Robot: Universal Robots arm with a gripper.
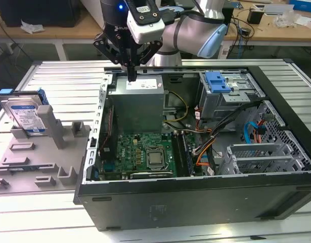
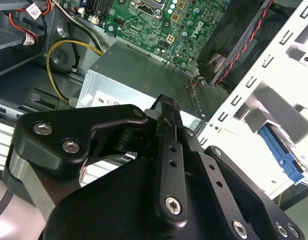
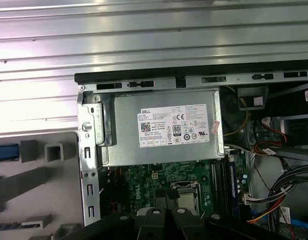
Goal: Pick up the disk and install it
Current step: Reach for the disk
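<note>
Currently poised over the power supply (image 1: 137,98) inside the open computer case (image 1: 195,202), with pincer (image 1: 131,76) closed tight and empty; well apart from the disk (image 1: 25,115), stood upright in a grey holder (image 1: 59,134) on the bench (image 1: 59,76), probably to leave its edges free for gripping.

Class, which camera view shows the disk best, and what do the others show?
The exterior view: the disk stands propped on the grey fixture beside the computer case, label facing the camera. The second wrist view catches part of its blue carrier; the first wrist view, a blue strip that is likely the carrier.
</note>
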